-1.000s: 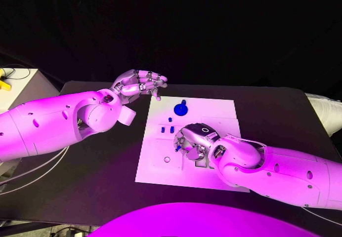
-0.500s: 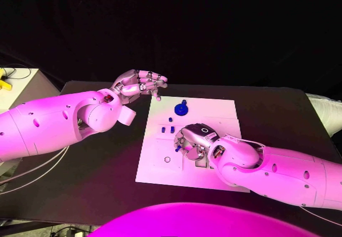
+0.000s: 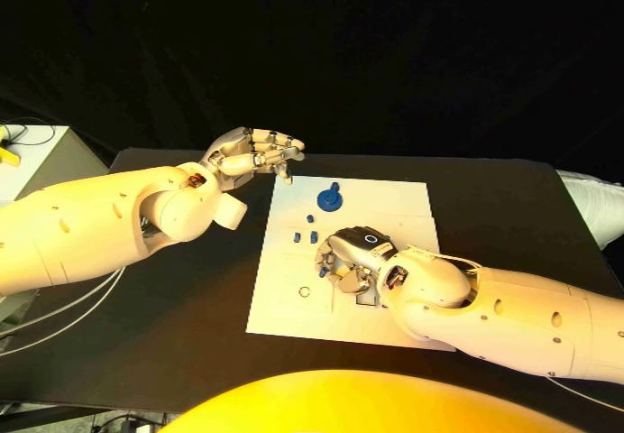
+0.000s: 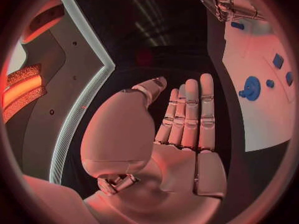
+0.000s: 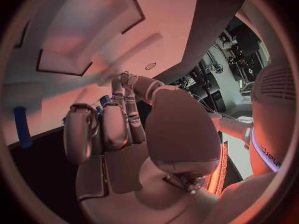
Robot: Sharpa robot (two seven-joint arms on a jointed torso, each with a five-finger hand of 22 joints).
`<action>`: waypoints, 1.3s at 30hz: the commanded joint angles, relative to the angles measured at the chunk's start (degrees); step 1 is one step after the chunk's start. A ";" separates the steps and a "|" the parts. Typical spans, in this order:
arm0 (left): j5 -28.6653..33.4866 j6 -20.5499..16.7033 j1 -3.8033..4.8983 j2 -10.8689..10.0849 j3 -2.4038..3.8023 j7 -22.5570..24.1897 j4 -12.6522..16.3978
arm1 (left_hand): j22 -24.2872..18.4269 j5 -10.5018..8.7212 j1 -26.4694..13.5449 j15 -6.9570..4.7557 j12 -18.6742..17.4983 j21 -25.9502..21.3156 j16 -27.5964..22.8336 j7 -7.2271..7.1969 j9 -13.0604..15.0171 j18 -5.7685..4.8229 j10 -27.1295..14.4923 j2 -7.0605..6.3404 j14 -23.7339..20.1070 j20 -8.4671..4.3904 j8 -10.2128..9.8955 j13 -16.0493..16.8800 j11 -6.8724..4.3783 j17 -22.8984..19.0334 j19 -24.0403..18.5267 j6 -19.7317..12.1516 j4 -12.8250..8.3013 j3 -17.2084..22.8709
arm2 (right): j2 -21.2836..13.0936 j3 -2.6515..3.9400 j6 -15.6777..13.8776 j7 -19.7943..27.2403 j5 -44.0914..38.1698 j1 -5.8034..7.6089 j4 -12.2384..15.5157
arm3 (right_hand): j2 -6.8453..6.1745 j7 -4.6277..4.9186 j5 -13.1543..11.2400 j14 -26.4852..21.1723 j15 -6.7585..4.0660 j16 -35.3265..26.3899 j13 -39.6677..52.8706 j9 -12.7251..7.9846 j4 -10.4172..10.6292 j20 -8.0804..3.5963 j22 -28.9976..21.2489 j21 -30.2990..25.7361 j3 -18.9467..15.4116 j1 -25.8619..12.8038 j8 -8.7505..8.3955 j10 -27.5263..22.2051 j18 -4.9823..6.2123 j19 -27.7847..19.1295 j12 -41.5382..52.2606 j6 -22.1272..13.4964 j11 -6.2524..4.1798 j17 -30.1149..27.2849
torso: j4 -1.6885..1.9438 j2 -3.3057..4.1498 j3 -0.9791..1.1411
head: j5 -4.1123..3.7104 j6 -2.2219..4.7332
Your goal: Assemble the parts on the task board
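Head view: left hand (image 3: 255,151) hangs off the board's (image 3: 289,311) far-left corner, at abt 11 o'clock from board centre, over the black table (image 3: 156,316); fingers bunched and bent here, nothing in it. Right hand (image 3: 351,260) sits palm-down over mid-board, arm coming in from 4 o'clock, fingers curled under toward the plate. Round blue part (image 3: 330,198) lies at 12 o'clock from that hand, near the far edge; small blue pieces (image 3: 303,236) just beside its fingers at 10 o'clock.

Left wrist view: left hand (image 4: 181,134) flat, fingers straight and side by side, thumb apart, empty. Round blue part (image 4: 250,88) on the board (image 4: 249,119) to the right of the fingers.

Right wrist view: right hand (image 5: 127,134) has fingers curled tight above the board (image 5: 81,40); a small blue bit (image 5: 105,100) shows betw. them, but can't tell if it's gripped. Blue strip (image 5: 22,127) lies apart near the board's edge.
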 commanded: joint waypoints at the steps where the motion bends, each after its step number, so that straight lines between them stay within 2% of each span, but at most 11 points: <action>1: -0.34 1.15 0.00 0.03 0.03 0.32 0.05 | 0.08 -0.08 0.15 0.26 -0.32 -0.07 -0.34 0.35 -0.09 0.25 -0.15 0.17 -0.20 0.16 -0.38 0.01 0.08 -0.05 -0.09 -0.08 0.16 -0.01 | 0.11 -0.33 2.06 1.18 0.42 -0.43 0.13 | 0.31 0.68 -0.38 0.80 0.03 -0.36 -0.05 0.14 0.16 -0.17 1.23 -0.57 0.10 -0.73 -0.14 2.40 -0.58 -0.22 -0.61 -0.72 -2.83 -0.43 | 0.02 -0.01 0.00 | -0.03 0.00; 11: -0.15 1.24 0.00 -0.06 0.02 -0.09 0.06 | 0.09 -0.08 0.20 0.26 -0.33 -0.09 -0.36 0.36 -0.09 0.25 -0.16 0.22 -0.22 0.17 -0.38 0.02 0.08 -0.06 -0.11 -0.08 0.18 -0.01 | -0.06 -0.37 -0.40 2.90 1.62 -0.45 0.25 | -0.34 2.25 -0.43 0.35 1.47 -0.64 -0.23 -0.38 0.44 1.08 -0.42 -2.46 -0.44 -1.97 -2.49 -1.82 -0.14 -1.41 -3.65 -4.48 -1.05 -1.64 | 0.03 -0.01 -0.05 | 0.03 0.00; 15: -0.09 1.36 0.00 -0.10 0.02 -0.37 0.08 | 0.09 -0.12 0.13 0.28 -0.36 -0.10 -0.37 0.38 -0.09 0.25 -0.21 0.17 -0.23 0.18 -0.41 0.01 0.11 -0.06 -0.13 -0.12 0.24 -0.07 | -0.08 -0.38 -0.63 2.57 1.79 -0.45 -0.06 | -1.36 3.03 -0.61 -0.66 2.44 -2.20 -1.31 -0.94 0.84 1.92 -2.73 -4.90 -0.21 -2.80 -4.09 -5.39 0.43 -2.87 -5.37 -6.96 0.06 -4.30 | 0.03 -0.04 -0.05 | 0.05 0.00; 17: -0.08 1.39 0.00 -0.12 0.02 -0.48 0.09 | 0.09 -0.14 0.06 0.30 -0.39 -0.11 -0.38 0.41 -0.10 0.25 -0.26 0.14 -0.23 0.19 -0.43 0.00 0.13 -0.07 -0.14 -0.16 0.29 -0.13 | -0.11 -0.38 -0.61 2.35 1.83 -0.44 -0.20 | -2.08 3.57 -0.85 -1.99 3.09 -3.68 -2.29 -1.24 1.08 2.56 -5.15 -7.50 -0.22 -3.15 -5.04 -8.23 1.04 -4.48 -5.61 -8.25 0.81 -6.71 | 0.03 -0.03 -0.04 | 0.04 0.00; 19: -0.07 1.42 0.00 -0.15 0.02 -0.57 0.09 | 0.09 -0.14 0.06 0.30 -0.39 -0.11 -0.38 0.41 -0.10 0.25 -0.26 0.14 -0.23 0.19 -0.43 0.00 0.13 -0.07 -0.14 -0.16 0.29 -0.13 | -0.14 -0.38 -0.53 2.17 1.85 -0.44 -0.29 | -2.39 3.71 -0.92 -3.24 3.41 -4.86 -3.02 -1.34 1.09 2.96 -7.39 -9.94 -0.36 -2.97 -5.49 -10.20 1.63 -6.01 -5.45 -8.81 1.15 -8.74 | 0.03 -0.02 -0.04 | 0.05 0.00; 24: -0.06 1.53 0.00 -0.20 0.02 -0.76 0.09 | 0.09 -0.16 0.03 0.31 -0.42 -0.12 -0.39 0.42 -0.12 0.25 -0.32 0.12 -0.23 0.20 -0.47 0.00 0.15 -0.07 -0.15 -0.22 0.33 -0.17 | -0.27 -0.39 -0.87 1.85 1.88 -0.44 -0.30 | -2.62 3.93 -1.13 -6.00 3.89 -6.52 -4.20 -1.59 0.97 3.53 -11.04 -14.16 -1.43 -2.07 -6.56 -13.91 2.56 -8.84 -4.71 -10.37 1.61 -12.27 | 0.01 0.00 -0.02 | 0.01 0.00; 29: -0.06 1.78 0.00 -0.20 0.02 -0.83 0.07 | 0.08 -0.18 -0.05 0.34 -0.45 -0.14 -0.40 0.45 -0.13 0.25 -0.37 0.11 -0.24 0.22 -0.50 -0.01 0.18 -0.08 -0.17 -0.27 0.41 -0.23 | -0.45 -0.39 -1.84 1.48 1.86 -0.44 -0.10 | -2.65 4.62 -0.94 -9.40 4.55 -7.80 -4.81 -1.87 1.09 4.16 -14.43 -18.28 -3.71 -1.06 -7.70 -17.77 3.44 -11.88 -3.02 -12.28 2.25 -16.29 | 0.01 -0.04 -0.01 | -0.06 0.00; 31: -0.06 1.86 0.00 -0.20 0.02 -0.87 0.06 | 0.08 -0.19 -0.14 0.36 -0.47 -0.17 -0.41 0.46 -0.14 0.24 -0.42 0.07 -0.25 0.25 -0.52 -0.01 0.20 -0.08 -0.19 -0.32 0.50 -0.32 | -0.66 -0.39 -2.38 1.41 1.86 -0.44 0.14 | -2.63 4.54 -0.94 -10.22 4.61 -7.93 -4.83 -1.89 1.19 4.26 -15.02 -19.07 -4.61 -0.71 -7.89 -18.60 3.62 -12.50 -2.23 -12.61 2.26 -17.24 | 0.03 -0.04 -0.01 | -0.04 0.00; 37: -0.06 1.96 0.00 -0.31 0.01 -0.91 0.01 | 0.07 -0.20 -0.18 0.37 -0.48 -0.18 -0.42 0.47 -0.14 0.24 -0.44 0.05 -0.26 0.25 -0.53 -0.01 0.21 -0.08 -0.20 -0.34 0.53 -0.35 | -2.29 -0.36 -4.54 1.90 2.15 -0.34 1.72 | -2.36 4.50 -0.84 -10.55 4.57 -7.32 -4.60 -1.83 1.45 4.28 -14.84 -19.08 -5.60 -0.20 -7.91 -18.70 3.63 -12.56 -0.39 -12.61 2.16 -17.48 | -0.04 -0.06 -0.04 | -0.21 0.00; 39: -0.06 2.00 0.00 -0.32 0.01 -0.90 0.00 | 0.07 -0.20 -0.18 0.37 -0.48 -0.18 -0.42 0.47 -0.14 0.24 -0.44 0.05 -0.26 0.25 -0.53 -0.01 0.21 -0.08 -0.20 -0.34 0.53 -0.35 | -3.18 -0.29 -4.97 2.24 2.77 -0.07 2.55 | -2.20 4.56 -0.44 -9.82 4.45 -6.02 -4.29 -1.71 1.60 4.21 -13.41 -17.63 -5.51 0.05 -7.62 -17.76 3.31 -11.56 1.61 -11.88 2.12 -16.54 | -0.04 -0.07 -0.07 | -0.32 0.00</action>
